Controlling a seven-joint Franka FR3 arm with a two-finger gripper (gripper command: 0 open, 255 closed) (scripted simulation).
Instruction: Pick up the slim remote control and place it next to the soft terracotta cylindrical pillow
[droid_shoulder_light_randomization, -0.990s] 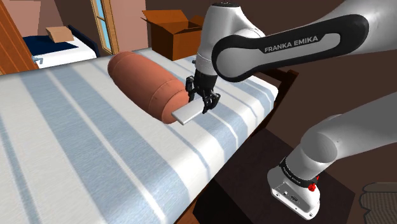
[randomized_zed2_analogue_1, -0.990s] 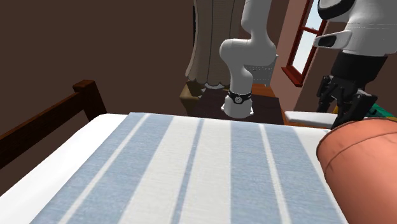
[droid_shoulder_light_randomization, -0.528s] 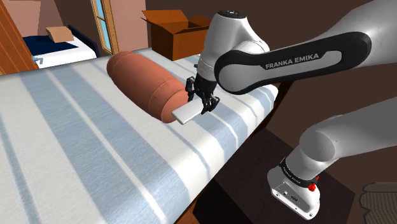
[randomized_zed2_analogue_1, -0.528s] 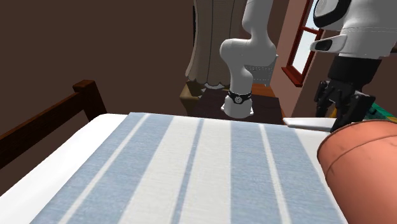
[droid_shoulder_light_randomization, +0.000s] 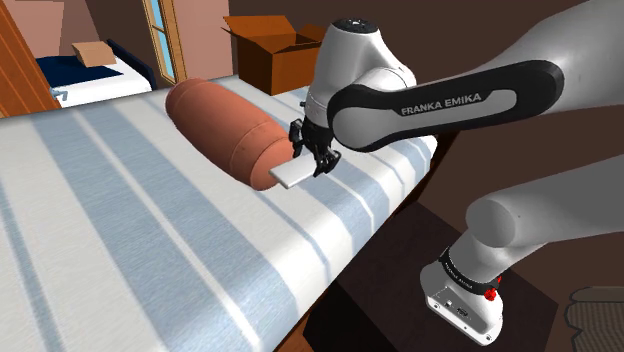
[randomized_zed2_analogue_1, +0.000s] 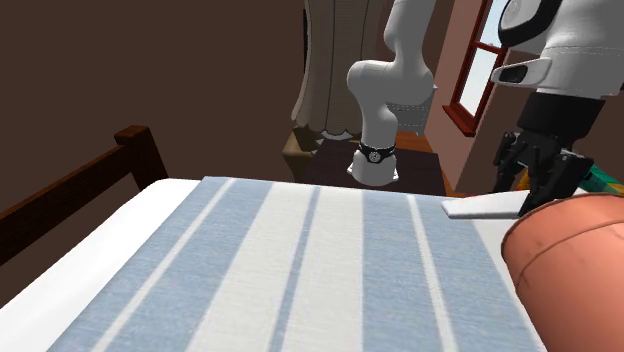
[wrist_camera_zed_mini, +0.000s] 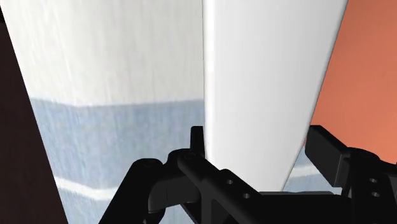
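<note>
The slim remote control (droid_shoulder_light_randomization: 290, 176) is a flat white bar, lying low over the striped bed (droid_shoulder_light_randomization: 120, 220) with one end against the end face of the terracotta cylindrical pillow (droid_shoulder_light_randomization: 215, 130). My black gripper (droid_shoulder_light_randomization: 318, 165) points down on the remote's other end and is shut on it. In the wrist view the remote (wrist_camera_zed_mini: 267, 76) runs out between the two fingers (wrist_camera_zed_mini: 197, 137), with the pillow (wrist_camera_zed_mini: 362, 83) right beside it. From the second exterior view, the gripper (randomized_zed2_analogue_1: 535, 195) holds the remote (randomized_zed2_analogue_1: 485, 208) just beyond the pillow (randomized_zed2_analogue_1: 570, 260).
The bed's edge (droid_shoulder_light_randomization: 400, 195) drops to my dark stand (droid_shoulder_light_randomization: 390, 290). An open cardboard box (droid_shoulder_light_randomization: 275, 45) stands behind the bed, and another bed (droid_shoulder_light_randomization: 90, 75) lies farther back. A dark wooden bed frame (randomized_zed2_analogue_1: 60, 205) and a curtain (randomized_zed2_analogue_1: 325, 70) appear in the second exterior view.
The gripper has shifted slightly toward the pillow with the remote, bringing it lower over the bed. The pillow has nudged a little toward the shoulder view's left.
</note>
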